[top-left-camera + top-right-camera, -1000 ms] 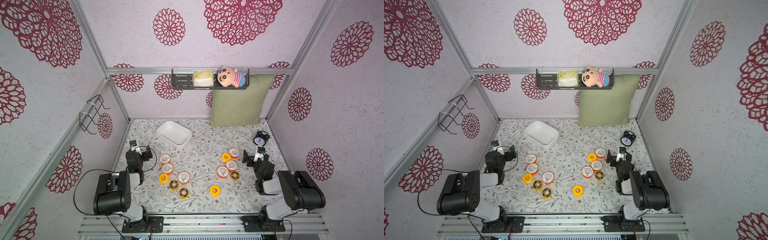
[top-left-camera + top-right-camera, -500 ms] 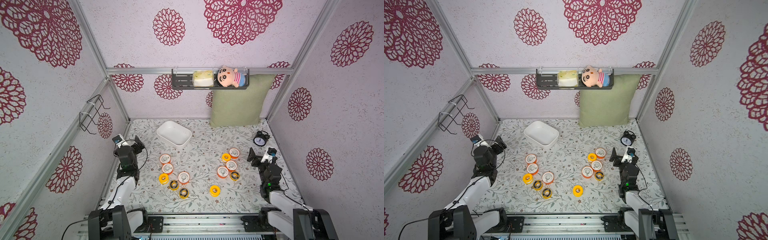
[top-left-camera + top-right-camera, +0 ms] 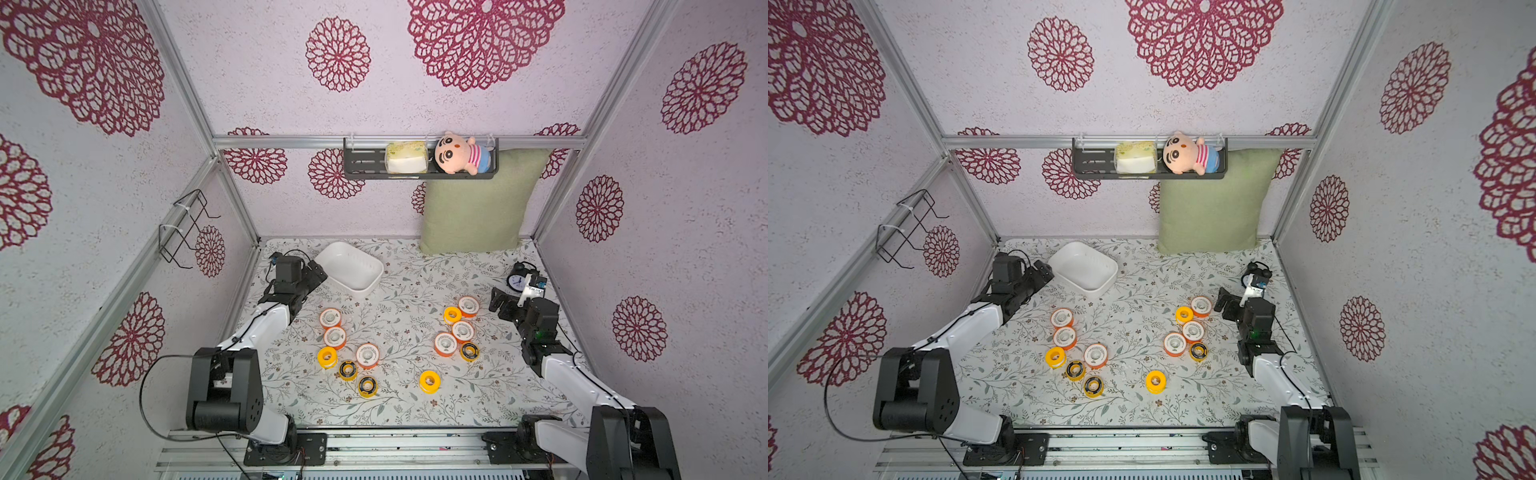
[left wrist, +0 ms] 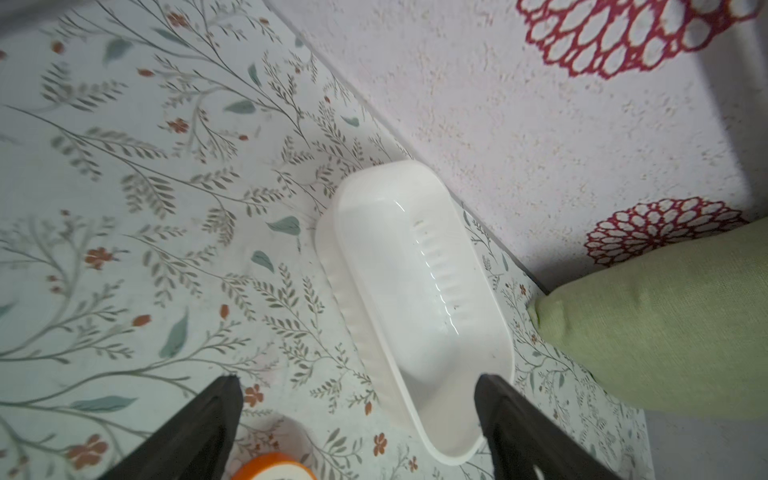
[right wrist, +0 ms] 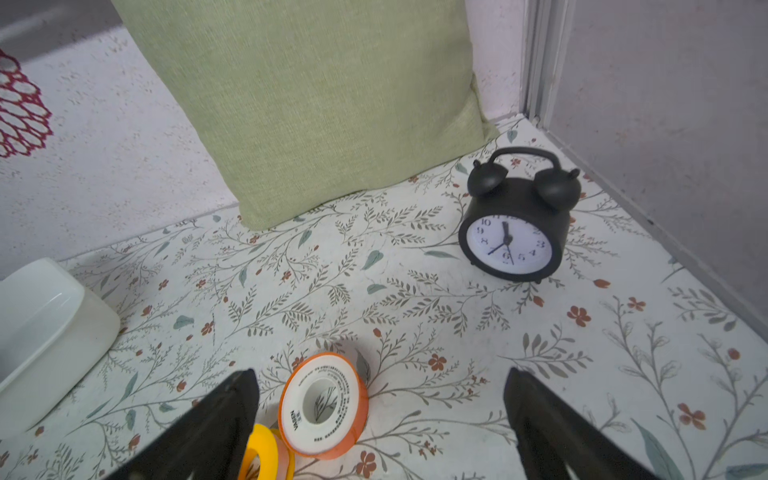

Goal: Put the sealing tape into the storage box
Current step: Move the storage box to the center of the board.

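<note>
1. The storage box (image 3: 350,266) is empty, its ribbed floor bare.
2. All twelve sealing tape spools (image 3: 367,355) lie on the bench (image 3: 399,307) in two clusters apart from the box.
3. The left jaws stand wide open and empty, just beside the box's end.
4. The right jaws gape wide and empty, well apart from the box, near an orange spool (image 5: 323,405).
5. By my judgement nothing is packed yet.

A robot test cell dressed up as a home corner. Aluminium framing (image 3: 291,142) holds wallpapered panels (image 3: 415,112) around a floral-covered table (image 3: 407,291), with robot arms (image 3: 266,324) bolted to a rail (image 3: 415,446) along its near edge. The props are homely: a green cushion (image 3: 469,208) at the far edge, a plush doll (image 3: 455,153) on a black wall shelf (image 3: 361,166), and an alarm clock (image 5: 513,232) near the far right corner.
</note>
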